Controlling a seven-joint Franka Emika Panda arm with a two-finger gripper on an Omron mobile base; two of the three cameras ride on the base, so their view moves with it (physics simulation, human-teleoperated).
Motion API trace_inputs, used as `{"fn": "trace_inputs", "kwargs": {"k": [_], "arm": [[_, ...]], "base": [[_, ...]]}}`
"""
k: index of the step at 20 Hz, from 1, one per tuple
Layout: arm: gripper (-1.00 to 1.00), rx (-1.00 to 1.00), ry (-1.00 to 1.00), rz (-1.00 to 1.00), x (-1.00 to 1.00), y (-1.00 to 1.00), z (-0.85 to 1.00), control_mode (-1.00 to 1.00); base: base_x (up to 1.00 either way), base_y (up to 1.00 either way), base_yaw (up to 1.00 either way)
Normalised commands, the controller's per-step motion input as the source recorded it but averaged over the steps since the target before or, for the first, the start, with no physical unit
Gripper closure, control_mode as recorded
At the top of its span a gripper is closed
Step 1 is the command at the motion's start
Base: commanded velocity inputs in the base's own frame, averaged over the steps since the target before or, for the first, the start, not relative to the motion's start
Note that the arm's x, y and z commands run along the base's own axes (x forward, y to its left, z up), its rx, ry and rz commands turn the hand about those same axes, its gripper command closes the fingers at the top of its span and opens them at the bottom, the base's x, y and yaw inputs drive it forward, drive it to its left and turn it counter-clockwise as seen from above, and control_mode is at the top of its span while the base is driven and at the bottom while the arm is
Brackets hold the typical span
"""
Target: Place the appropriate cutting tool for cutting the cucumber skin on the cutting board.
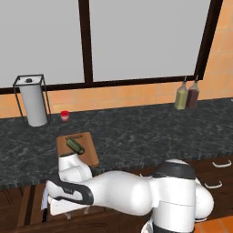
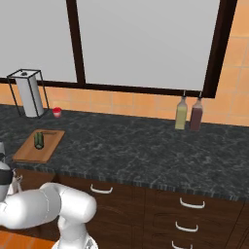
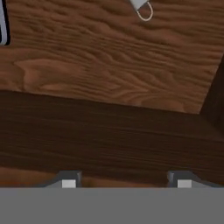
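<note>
Peeler (image 3: 143, 9) lies at the far edge of the hand view, on the wooden floor of an open drawer below the desk; only its looped silver head and a stub of the body are visible, and nothing is touching it. At the left edge of the same view a dark-edged pale object (image 3: 3, 22) lies well apart from it; it may be the knife, but too little shows to say. The hand (image 3: 124, 183) hovers over the drawer's dark near wall with its two tips spread wide and nothing between them. In the left base view the arm reaches down into the drawer (image 1: 34, 205) under the desk edge. The cutting board (image 1: 89, 152) sits on the black desk (image 1: 145, 132) directly above, with the cucumber (image 1: 75, 145) lying at its far end and no tool on it. Assessment: the task is at an early stage. The peeler has yet to be grasped, lifted clear of the drawer and set on the board.
</note>
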Motion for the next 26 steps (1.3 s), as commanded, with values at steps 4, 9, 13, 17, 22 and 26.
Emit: {"fn": "trace_inputs", "kwargs": {"k": [4, 9, 13, 17, 22, 26], "arm": [[-1.0, 0.07, 0.08, -0.1, -0.91, 0.0, -0.47, -1.0], [-1.0, 0.08, 0.0, -0.11, -1.0, -0.07, -0.59, -1.0], [-1.0, 0.07, 0.0, -0.08, -1.0, -0.08, -0.42, -1.0], [-1.0, 0.0, -0.02, -0.01, -0.17, 0.17, 0.57, -1.0], [-1.0, -0.04, -0.05, 0.0, 0.65, 0.53, 0.84, -1.0], [-1.0, -0.09, -0.12, 0.0, 0.44, 0.53, 0.11, -1.0]], "base": [[0.0, 0.0, 0.0], [0.0, 0.0, 0.0], [0.0, 0.0, 0.0], [0.0, 0.0, 0.0], [0.0, 0.0, 0.0], [0.0, 0.0, 0.0]]}}
